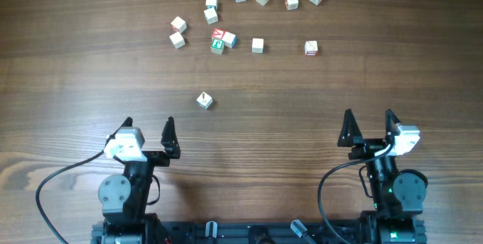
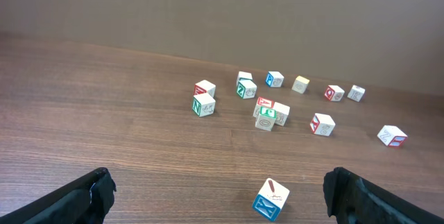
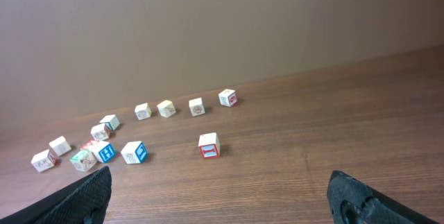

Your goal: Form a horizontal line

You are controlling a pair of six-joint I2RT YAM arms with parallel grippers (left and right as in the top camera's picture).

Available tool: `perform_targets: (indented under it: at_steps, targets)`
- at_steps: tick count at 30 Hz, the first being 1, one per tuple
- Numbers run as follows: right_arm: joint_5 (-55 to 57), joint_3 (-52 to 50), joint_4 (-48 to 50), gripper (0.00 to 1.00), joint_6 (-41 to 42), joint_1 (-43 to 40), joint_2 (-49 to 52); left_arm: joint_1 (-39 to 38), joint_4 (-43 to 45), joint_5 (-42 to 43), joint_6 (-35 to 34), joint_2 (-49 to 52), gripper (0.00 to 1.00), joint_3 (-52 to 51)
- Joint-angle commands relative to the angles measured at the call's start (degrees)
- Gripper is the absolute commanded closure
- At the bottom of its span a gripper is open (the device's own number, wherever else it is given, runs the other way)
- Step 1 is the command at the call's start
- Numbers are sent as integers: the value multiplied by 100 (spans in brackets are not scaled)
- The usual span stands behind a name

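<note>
When starting out, go for the lone cube nearest the left gripper, pinch on flat faces, set down square and slide edge to edge. No line yet, only loose cubes scattered across the far side. Both left and right gripper spread wide, empty, well short of everything.
</note>
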Motion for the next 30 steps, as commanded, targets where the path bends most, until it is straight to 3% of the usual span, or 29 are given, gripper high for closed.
perform_targets:
  at_steps: [1,30]
  targets:
    - [15,0,13,0,44,-22,37,-17,-116,70,31,-22,0,37]
    - [15,0,13,0,46,-22,37,-17,-133,-39,33,-4,0,37]
